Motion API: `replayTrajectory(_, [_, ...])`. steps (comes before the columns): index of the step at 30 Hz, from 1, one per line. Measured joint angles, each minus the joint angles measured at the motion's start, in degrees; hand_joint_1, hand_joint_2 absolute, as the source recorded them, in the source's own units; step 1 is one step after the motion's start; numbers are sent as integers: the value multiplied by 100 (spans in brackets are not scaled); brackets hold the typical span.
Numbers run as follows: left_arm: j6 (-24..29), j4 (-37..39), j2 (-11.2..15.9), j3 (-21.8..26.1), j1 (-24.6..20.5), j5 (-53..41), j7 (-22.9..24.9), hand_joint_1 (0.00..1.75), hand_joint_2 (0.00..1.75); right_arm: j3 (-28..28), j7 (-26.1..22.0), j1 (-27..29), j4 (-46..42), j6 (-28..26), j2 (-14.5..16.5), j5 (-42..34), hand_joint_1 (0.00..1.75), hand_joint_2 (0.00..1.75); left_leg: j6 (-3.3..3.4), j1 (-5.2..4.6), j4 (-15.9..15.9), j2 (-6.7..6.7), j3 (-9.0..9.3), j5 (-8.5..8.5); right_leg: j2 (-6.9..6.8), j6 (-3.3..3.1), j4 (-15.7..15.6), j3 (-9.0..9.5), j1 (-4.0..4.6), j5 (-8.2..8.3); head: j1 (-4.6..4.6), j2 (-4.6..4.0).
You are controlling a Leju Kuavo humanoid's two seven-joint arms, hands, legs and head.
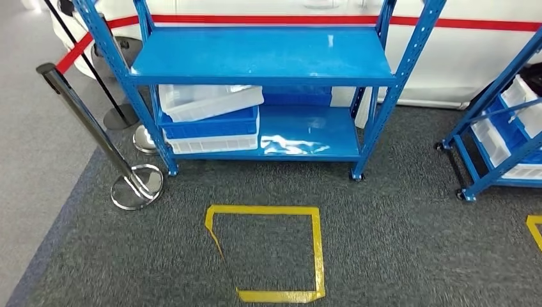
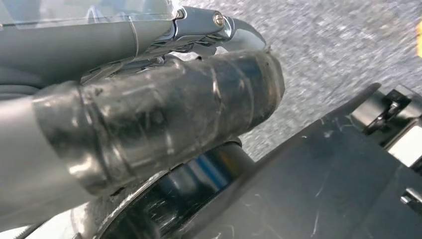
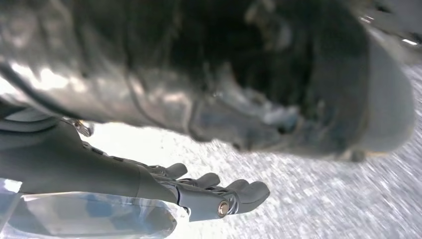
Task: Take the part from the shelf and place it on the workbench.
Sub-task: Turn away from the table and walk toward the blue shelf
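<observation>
A blue metal shelf rack (image 1: 262,61) with perforated uprights stands on the dark grey carpet (image 1: 396,243), in front of a white vehicle with a red barrier belt across it. Its upper shelf is bare blue sheet. On the lower shelf, at the left end, sits a stack of shallow plastic bins: a white one at the bottom (image 1: 211,143), a blue one (image 1: 208,121) on it, and a translucent white one (image 1: 208,99) on top, tilted a little askew. Beside the stack, toward the middle of that same lower shelf, lies a clear plastic bag (image 1: 294,143), flat and glossy, and that looks to be the part to fetch, though what is inside it I cannot make out. A square outline of yellow tape (image 1: 316,256) is stuck to the carpet in front of the rack. A chrome stanchion post (image 1: 83,121) leans at the left on its round base, and a second blue rack (image 1: 505,128) holding white bins stands at the right edge. In the left wrist view the left hand (image 2: 209,30) hangs over the carpet with nothing in it that I can see; how its fingers lie I cannot tell. The right hand (image 3: 214,191) hangs over the carpet too, fingers stretched out side by side and holding nothing.
</observation>
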Motion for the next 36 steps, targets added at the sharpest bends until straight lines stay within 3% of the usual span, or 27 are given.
replayTrajectory(1, [-10,0,-4,-2,0,-11,2,0,0,-1,29,-39,-9,21,35,-9,0,0,27,-25,-87,-11,23,225,15,32,15,74,2,-69,10,0])
replayTrajectory(3, [-26,0,-20,-2,-57,-39,6,0,0,-1,60,-137,-36,74,62,-16,0,0,65,-29,-110,-25,146,192,19,97,139,126,-2,-68,20,0])
replayTrajectory(4, [-29,0,-27,-2,-97,-49,6,0,0,-1,69,-175,-46,100,66,-17,0,0,98,-16,-150,-28,209,162,11,125,319,65,-8,2,24,0])
replayTrajectory(6, [-24,0,-29,-2,-167,-62,3,0,0,-1,83,-250,-61,163,70,-31,0,0,156,12,-233,-34,344,108,-5,178,905,-309,-23,26,36,0])
replayTrajectory(7, [-19,0,-30,-2,-184,-71,2,0,0,-1,99,-282,-67,204,72,-53,0,0,175,17,-260,-37,413,62,-10,203,1211,-539,-33,-85,43,0])
replayTrajectory(9, [-21,0,-33,-2,-185,-93,4,0,87,-1,183,-357,-79,292,82,-109,0,0,175,31,-286,-48,569,-59,-15,247,1565,-948,-59,-495,44,0])
replayTrajectory(10, [-24,0,-36,-2,-178,-104,6,0,131,0,247,-397,-84,336,92,-134,0,0,164,42,-288,-56,657,-129,-18,268,1559,-1089,-71,-643,45,0])
replayTrajectory(11, [-26,0,-35,-3,-171,-110,7,0,175,1,310,-440,-88,366,102,-155,0,0,150,56,-288,-65,746,-198,-21,286,1424,-1177,-81,-649,45,0])
replayTrajectory(12, [-27,0,-36,-3,-166,-113,7,0,175,1,362,-481,-92,387,109,-174,0,0,133,70,-286,-72,833,-266,-22,303,1178,-1222,-93,-467,46,0])
replayTrajectory(13, [-30,0,-34,-3,-157,-114,6,0,175,1,390,-510,-95,397,115,-197,0,0,110,79,-281,-80,901,-332,-24,314,849,-1248,-107,-72,48,0])
replayTrajectory(15, [-42,0,-31,-2,-148,-114,1,0,175,-2,407,-547,-97,403,122,-232,0,87,40,80,-235,-110,983,-453,-31,282,372,-1285,-105,621,53,0])
replayTrajectory(16, [-48,0,-28,-2,-143,-113,-1,0,175,-2,404,-552,-97,403,125,-242,0,131,6,76,-216,-125,991,-494,-33,253,275,-1301,-96,804,57,0])
replayTrajectory(17, [-51,0,-27,-2,-147,-113,-3,0,175,-3,402,-560,-97,402,126,-247,0,175,-16,72,-199,-135,995,-519,-35,226,278,-1306,-83,806,59,0])
replayTrajectory(20, [-56,0,-25,-2,-140,-111,-4,0,175,-3,397,-574,-100,396,128,-264,0,175,-46,70,-195,-136,1000,-539,-30,187,283,-1287,-76,824,58,0])
replayTrajectory(22, [-69,0,-19,-2,-126,-92,-19,0,175,-18,388,-607,-110,385,146,-367,0,175,-108,82,-56,-107,960,-639,-33,99,241,-1217,-91,843,44,0])
replayTrajectory(24, [-81,0,-10,-2,-115,-63,-38,0,175,-52,381,-642,-123,412,174,-524,0,175,-202,103,722,-37,516,-966,-49,-8,191,-1119,-95,804,27,0])
replayTrajectory(25, [-83,0,-4,2,-101,-54,-41,0,175,-73,381,-649,-129,432,182,-578,0,175,-232,109,1083,-3,275,-1060,-55,-40,181,-1078,-86,771,19,0])
replayTrajectory(26, [-84,0,7,22,-69,-57,-40,0,175,-95,377,-648,-140,444,186,-598,0,175,-237,112,1220,5,128,-1018,-57,-54,182,-1047,-75,741,19,0])
replayTrajectory(28, [-101,3,37,145,39,-88,-54,0,175,-174,337,-636,-200,452,190,-603,0,175,-180,101,610,13,304,-530,-43,-50,180,-968,-58,689,20,0])
replayTrajectory(30, [-139,7,70,349,160,-146,-100,0,175,-281,263,-623,-274,479,200,-605,0,175,-96,59,-10,27,516,-259,-34,-21,180,-919,-45,646,19,0])
replayTrajectory(32, [-184,9,89,561,255,-207,-163,0,175,-391,190,-603,-330,518,208,-608,0,175,-36,18,-189,27,573,-243,-50,34,177,-914,-46,621,11,0])
replayTrajectory(34, [-238,9,95,841,335,-281,-236,0,175,-556,105,-545,-398,554,206,-615,0,175,12,36,-274,14,629,-177,-70,103,177,-886,-42,581,6,0])
replayTrajectory(36, [-306,7,96,1165,402,-369,-314,0,175,-750,6,-453,-446,585,202,-620,0,175,57,73,-369,20,705,-157,-78,170,390,-952,-41,407,11,0])
